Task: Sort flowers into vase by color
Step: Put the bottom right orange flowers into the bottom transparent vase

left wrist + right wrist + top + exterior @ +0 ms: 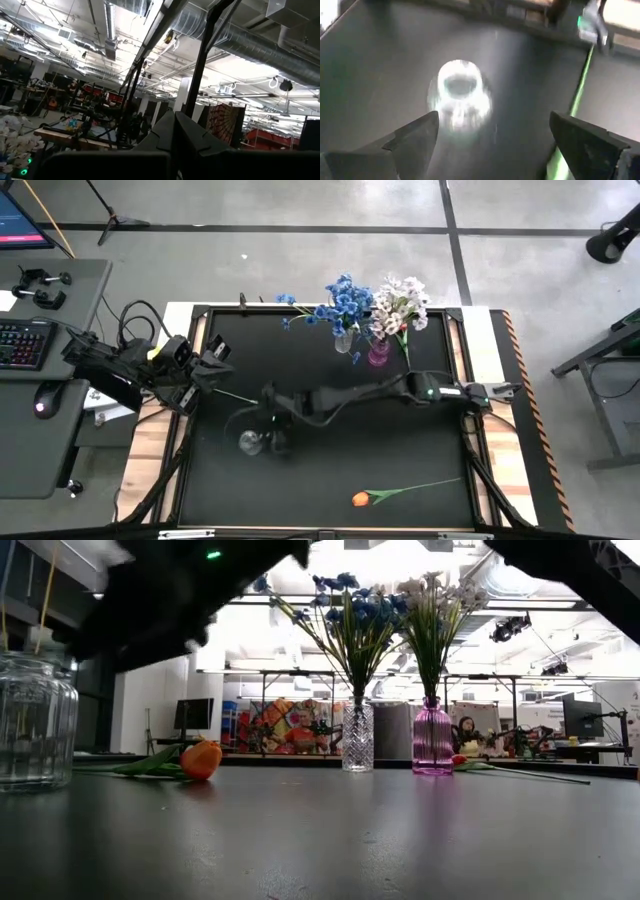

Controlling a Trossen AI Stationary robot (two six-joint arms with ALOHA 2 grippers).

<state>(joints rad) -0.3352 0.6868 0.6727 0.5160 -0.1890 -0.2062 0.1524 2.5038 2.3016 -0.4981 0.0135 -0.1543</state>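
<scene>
- My left tool (pixel 215 360) sat parked at the left edge of the dark surface (pixel 400 450), its fingers closed on nothing that I could see; its wrist camera looked up at the ceiling.
- Just right of it stood the empty clear glass jar (pixel 250 442), ribbed and round in the low view. I judged it smooth, heavy for its size and breakable if knocked.
- My right tool (pixel 492 137) hovered over that jar with its fingers spread wide and holding nothing. In its wrist view the jar's mouth lay between the two dark fingers, and a thin green stem (pixel 580 90) ran past one side, its flower out of view.
- Toward the far edge stood the blue sprays (pixel 345 298) in a cut-glass vase (pixel 357 738). Bushy heads on thin stems looked light and top-heavy to me.
- Beside them the white sprays (pixel 400 302) filled a pink glass vase (pixel 432 738), the two vases close together.
- A second tulip (pixel 470 762) showed in the low view, lying on the surface beside the pink vase.
- Near the front edge lay the orange tulip (pixel 362 499), flat on the surface, its long thin stem running off to the right.
- I judged it light, with a springy stem and a soft head. I would pinch mid-stem, clear of the leaves, since the stem lay low and could slip.
</scene>
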